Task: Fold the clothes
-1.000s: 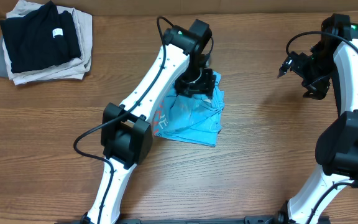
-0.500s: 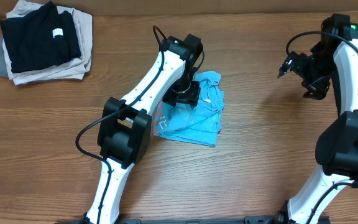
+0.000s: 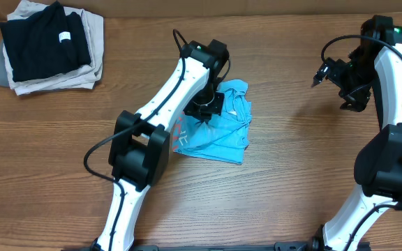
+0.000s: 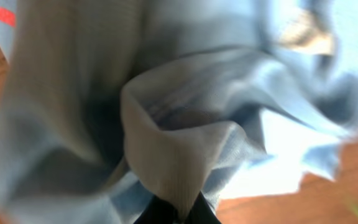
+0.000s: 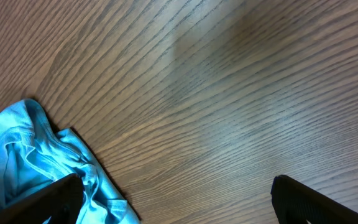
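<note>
Overhead: the crumpled blue shirt [image 3: 222,139] lies in the middle of the table [image 3: 292,181], and the left gripper [image 3: 204,110] is down on its upper part. The right gripper [image 3: 324,73] hangs well apart, off to the side.

Left wrist: it's blurry, but a ridge of cloth looks nipped between the dark tips, pressed together on it.

Right wrist: both fingers [image 5: 51,199] are spread wide, holding nothing, with the shirt at lower left.

I'd call this the opening grab. Next the left needs to let go and move to the shirt's lower right part, the right staying still.

no readable text, red print on T-shirt [image 3: 222,143] illegible
</note>
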Motion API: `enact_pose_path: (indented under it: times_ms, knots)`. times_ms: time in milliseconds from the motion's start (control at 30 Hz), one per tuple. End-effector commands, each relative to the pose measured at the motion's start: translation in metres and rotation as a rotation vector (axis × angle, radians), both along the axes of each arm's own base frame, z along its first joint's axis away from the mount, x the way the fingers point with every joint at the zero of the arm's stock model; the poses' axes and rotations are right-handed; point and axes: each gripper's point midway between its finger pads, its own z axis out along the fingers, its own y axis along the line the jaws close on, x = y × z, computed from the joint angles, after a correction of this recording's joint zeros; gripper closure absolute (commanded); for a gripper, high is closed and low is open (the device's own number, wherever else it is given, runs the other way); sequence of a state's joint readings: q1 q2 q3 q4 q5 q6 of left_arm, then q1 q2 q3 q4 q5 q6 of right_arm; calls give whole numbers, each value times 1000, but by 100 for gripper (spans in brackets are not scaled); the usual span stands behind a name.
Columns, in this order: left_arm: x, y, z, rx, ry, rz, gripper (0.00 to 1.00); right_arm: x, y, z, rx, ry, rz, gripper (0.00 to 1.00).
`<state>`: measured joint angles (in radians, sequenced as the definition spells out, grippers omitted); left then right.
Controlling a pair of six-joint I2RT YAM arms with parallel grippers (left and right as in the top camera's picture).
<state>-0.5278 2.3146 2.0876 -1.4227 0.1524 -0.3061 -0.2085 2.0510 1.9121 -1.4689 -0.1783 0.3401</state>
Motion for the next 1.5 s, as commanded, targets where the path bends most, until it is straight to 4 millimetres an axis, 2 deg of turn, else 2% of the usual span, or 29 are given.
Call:
enact_pose_path:
  times_ms: [0,133,267,367,500,633,767,867,933,1000,1033,1200,1333,1367,1433,1467]
  knots:
    - [-15,-23,59,-77,-113,-75,96,3,0,14,-11,-43,0,0]
    - [-35,-35,66,-77,-95,-115,96,3,0,14,-11,-43,0,0]
    - [-59,-52,55,-90,-28,-160,96,3,0,14,-11,-43,0,0]
    - [-77,-59,38,-69,16,-176,94,3,0,14,-11,-43,0,0]
    - [-94,-61,20,-41,60,-179,90,3,0,14,-11,-43,0,0]
    - [-115,-58,4,-31,137,-187,95,3,0,14,-11,-43,0,0]
    - [-127,-64,1,-36,160,-210,96,3,0,14,-11,-43,0,0]
    - [-139,-79,0,-55,155,-254,96,3,0,14,-11,-43,0,0]
    - [-145,-83,0,-53,156,-275,93,3,0,14,-11,-43,0,0]
    - [-153,-86,1,-51,158,-300,84,3,0,14,-11,-43,0,0]
    - [-155,-88,1,-50,158,-308,83,3,0,14,-11,-43,0,0]
    - [-155,-96,5,-67,139,-326,82,3,0,14,-11,-43,0,0]
    - [-136,-103,23,-103,65,-354,80,3,0,14,-11,-43,0,0]
    - [-127,-104,28,-104,35,-346,75,3,0,14,-11,-43,0,0]
    - [-101,-101,42,-102,-49,-310,51,3,0,14,-11,-43,0,0]
    - [-87,-98,47,-92,-86,-278,45,3,0,14,-11,-43,0,0]
